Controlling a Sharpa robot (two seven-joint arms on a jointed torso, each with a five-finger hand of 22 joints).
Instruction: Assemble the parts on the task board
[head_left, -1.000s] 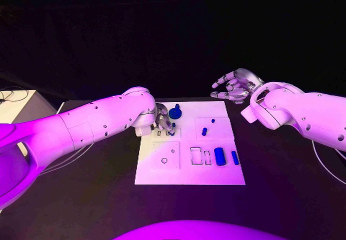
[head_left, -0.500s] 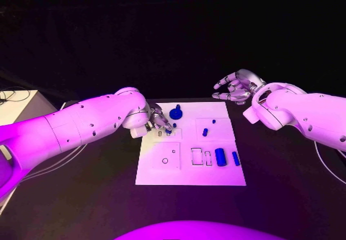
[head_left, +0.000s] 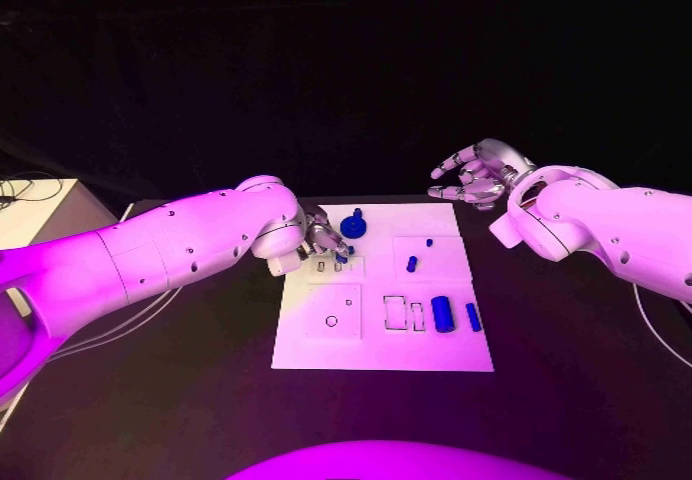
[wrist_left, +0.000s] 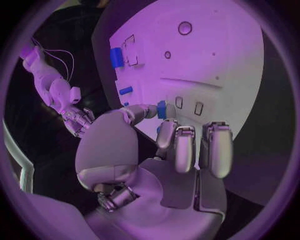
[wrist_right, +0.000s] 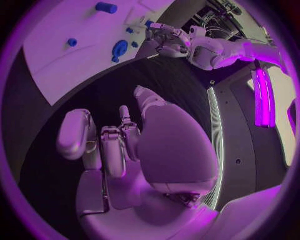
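my left hand (head_left: 320, 243) pinches small blue peg (wrist_left: 162, 109) over task board (head_left: 382, 350) | right hand (head_left: 476, 172) empty, fingers apart | blue blocks (head_left: 441, 313) still loose, slots unfilled

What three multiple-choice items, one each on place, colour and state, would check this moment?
1. Where is the left hand?
A. over the task board's far left part
B. off the table
C. at the board's near edge

2. What colour are the parts?
A. red
B. blue
C. yellow

3. What is the right hand doing?
A. holding a part
B. pressing the board
C. raised beyond the board, holding nothing

Answers: 1 A, the head view shows it there; 2 B, as with the short cylinder; 3 C, its fingers are apart above the far edge.
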